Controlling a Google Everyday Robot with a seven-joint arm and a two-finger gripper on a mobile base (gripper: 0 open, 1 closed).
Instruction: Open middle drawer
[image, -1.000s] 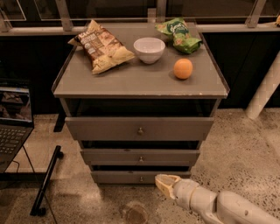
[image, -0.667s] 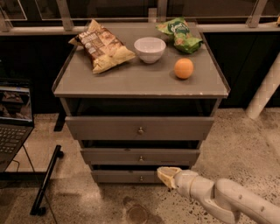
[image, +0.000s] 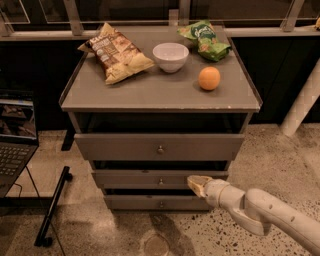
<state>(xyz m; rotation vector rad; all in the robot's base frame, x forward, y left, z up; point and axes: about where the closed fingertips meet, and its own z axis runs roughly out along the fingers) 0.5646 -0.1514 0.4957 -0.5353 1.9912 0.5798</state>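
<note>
The middle drawer (image: 130, 179) is a low grey front with a small round metal knob (image: 160, 181), between the taller top drawer (image: 115, 146) and the narrower bottom drawer (image: 130, 202). It stands slightly out from the cabinet, like the other two. My gripper (image: 196, 183) comes in from the lower right on a white arm (image: 260, 212). Its yellowish tip is at the middle drawer's front, to the right of the knob and level with it.
On the cabinet top (image: 150, 90) lie a chip bag (image: 116, 51), a white bowl (image: 170, 56), a green bag (image: 205, 40) and an orange (image: 209, 78). A laptop (image: 15, 137) is at the left, a black stand leg (image: 52, 207) on the floor, a white post (image: 302, 100) at right.
My gripper has moved forward, toward the cabinet, from beside the bottom drawer to the front of the middle drawer. The drawers have not moved.
</note>
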